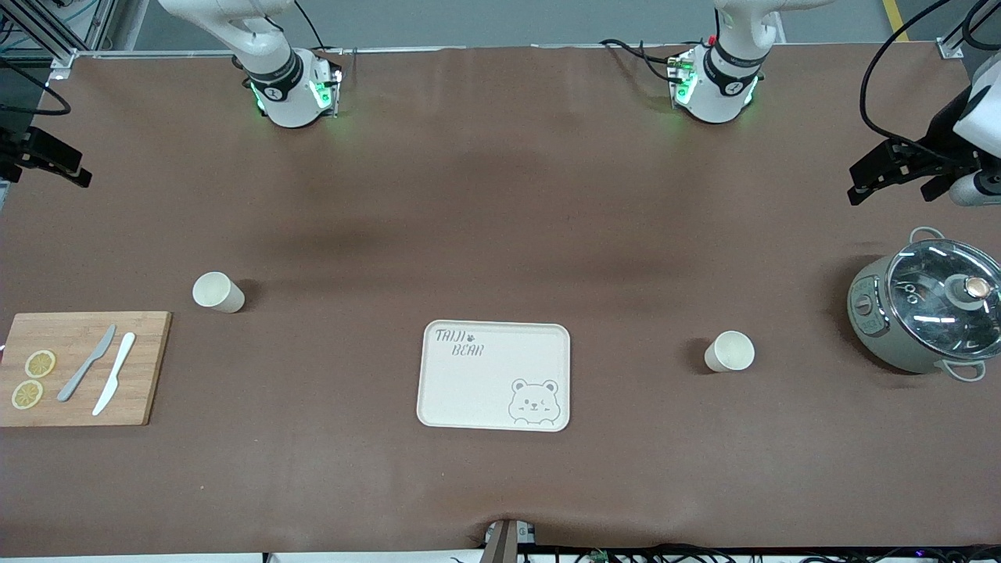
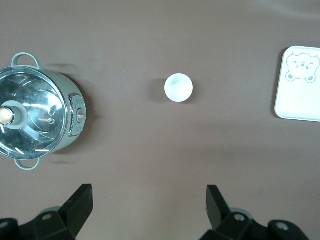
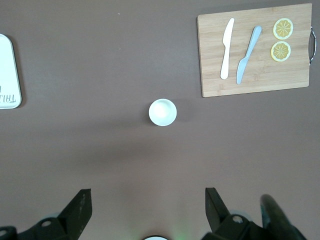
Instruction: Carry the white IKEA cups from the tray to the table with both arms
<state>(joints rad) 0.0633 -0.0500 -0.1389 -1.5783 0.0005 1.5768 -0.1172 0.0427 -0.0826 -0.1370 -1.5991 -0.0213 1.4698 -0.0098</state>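
Two small cream-white handleless cups stand upright on the matte brown table (image 1: 500, 195), none on the cream rectangular bear-print tray (image 1: 494, 375), so the job looks done. Front view: one cup (image 1: 218, 292) sits toward the right arm's end, just beside the bamboo cutting board (image 1: 82, 369) corner; the other cup (image 1: 729, 352) sits toward the left arm's end, between tray and grey lidded pot (image 1: 927, 309). Tray sits bare mid-table, nearer the camera-side edge. Each cup is well apart from the tray on its own arm's side, presumably so the arms never crossed. Left gripper (image 1: 899, 168) hangs over the table edge above the pot, right gripper (image 1: 47, 160) over the opposite edge; both parked clear.

Left wrist view: left gripper (image 2: 150, 200) jaws wide apart, empty; cup (image 2: 178, 87) between pot (image 2: 37, 117) and tray (image 2: 299, 84).

Right wrist view: right gripper (image 3: 148, 200) jaws wide apart, empty; cup (image 3: 162, 112) between tray (image 3: 9, 72) and board (image 3: 254, 49) carrying two knives and two lemon slices
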